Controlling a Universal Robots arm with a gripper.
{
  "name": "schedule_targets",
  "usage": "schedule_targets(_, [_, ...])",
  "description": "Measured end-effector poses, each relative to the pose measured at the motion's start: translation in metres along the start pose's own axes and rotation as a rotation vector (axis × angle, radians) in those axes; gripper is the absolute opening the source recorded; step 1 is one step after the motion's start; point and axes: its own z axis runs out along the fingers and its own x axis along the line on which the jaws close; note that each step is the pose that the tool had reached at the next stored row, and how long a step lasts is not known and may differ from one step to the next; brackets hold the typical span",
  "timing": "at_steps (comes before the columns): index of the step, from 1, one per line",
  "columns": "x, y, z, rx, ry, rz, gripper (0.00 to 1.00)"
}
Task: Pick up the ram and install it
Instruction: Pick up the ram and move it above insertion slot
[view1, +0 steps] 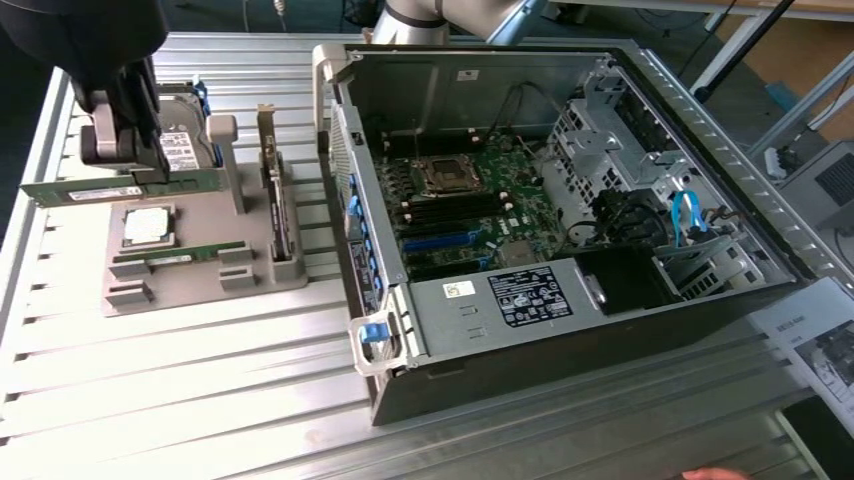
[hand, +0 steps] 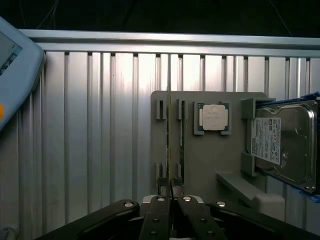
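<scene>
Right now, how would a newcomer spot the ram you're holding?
On the exterior view's left, beside the open computer case, sits a grey tray. Above it the tool grips the ram, a long green stick; its twin rests in the tray.

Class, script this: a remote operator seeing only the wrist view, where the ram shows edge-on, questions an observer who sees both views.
Operator: Is the ram off its holder?
Observer: Yes; the gripper holds the ram level, above the grey holder.
Operator: Where is the computer?
Observer: The open case lies to the exterior view's right of the holder, its motherboard exposed.
</scene>
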Motion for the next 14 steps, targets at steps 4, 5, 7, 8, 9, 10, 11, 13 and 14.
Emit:
schedule_targets(4, [0.0, 0.0003, -0.0062, 0.0001, 0.0, 0.0, 0.12])
schedule_targets(5, [0.0, 0.0004, -0.0076, 0.0, 0.0, 0.0, 0.12])
schedule_targets(7, [0.0, 0.0005, -0.0103, 0.0, 0.0, 0.0, 0.12])
schedule_targets(8, [0.0, 0.0005, -0.0116, 0.0, 0.0, 0.0, 0.12])
schedule_targets(9, [-0.001, 0.0006, -0.0127, 0.0001, -0.0001, 0.0, 0.12])
schedule_targets(10, [-0.001, 0.0006, -0.0134, 0.0001, -0.0001, 0.0, 0.12])
schedule_targets(11, [-0.001, 0.0007, -0.0135, 0.0002, -0.0002, 0.0, 0.12])
schedule_targets(13, [-0.001, 0.0006, -0.0135, 0.0002, -0.0002, 0.0, 0.12])
schedule_targets(14, [-0.001, 0.0006, -0.0136, 0.0001, -0.0001, 0.0, 0.12])
